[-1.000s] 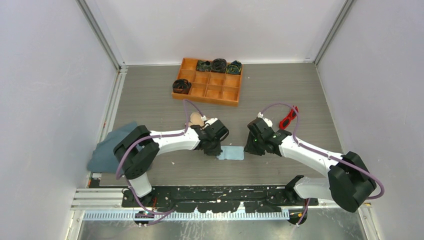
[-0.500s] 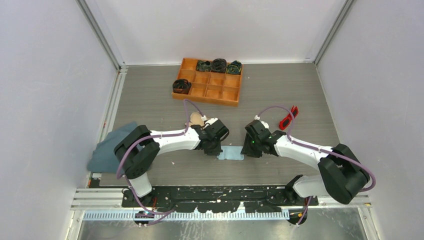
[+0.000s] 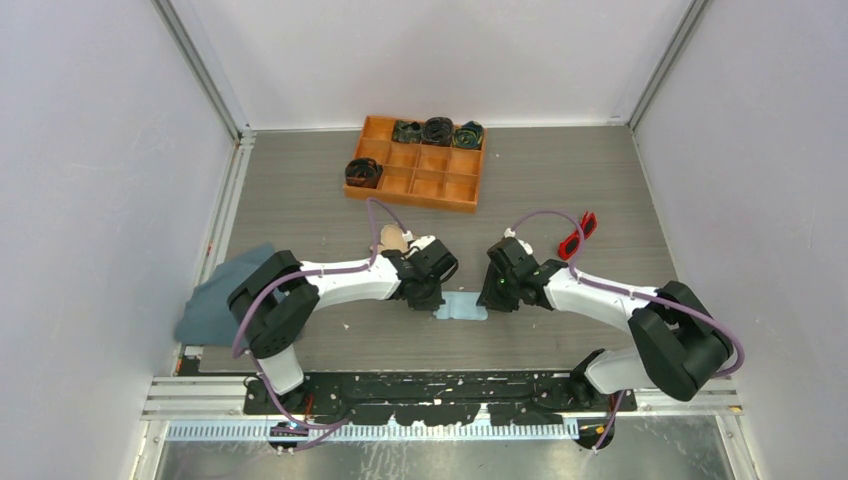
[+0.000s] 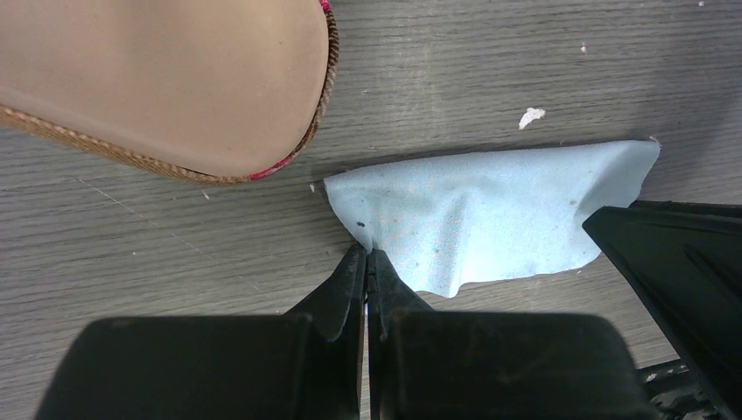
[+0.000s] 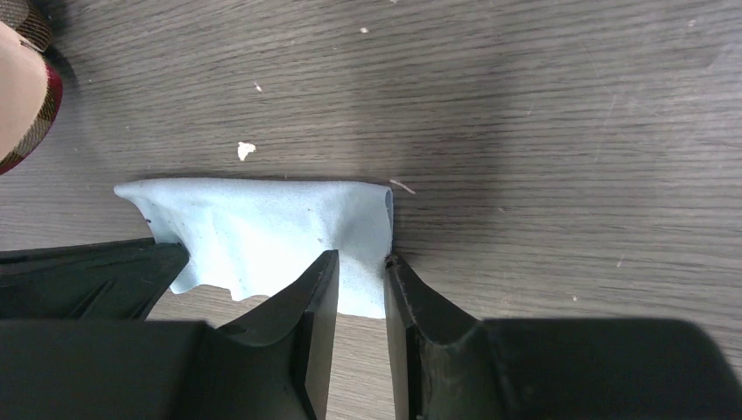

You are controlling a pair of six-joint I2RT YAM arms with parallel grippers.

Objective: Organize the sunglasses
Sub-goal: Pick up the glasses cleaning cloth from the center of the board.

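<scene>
The red sunglasses lie on the table right of centre, behind my right arm, with nothing touching them. A small light blue cloth lies between my two grippers. My left gripper is shut on the cloth's left edge, which puckers at the fingertips. My right gripper is open, its jaws a small gap apart and straddling the cloth's right edge. The plaid case lies just beyond the left gripper.
An orange divider tray with several dark rolled items stands at the back. A grey-blue cloth hangs over the table's left edge. The right gripper shows as a dark finger in the left wrist view.
My right gripper has slid a little to the left, onto the cloth's right edge. The left arm and the sunglasses have stayed put.
</scene>
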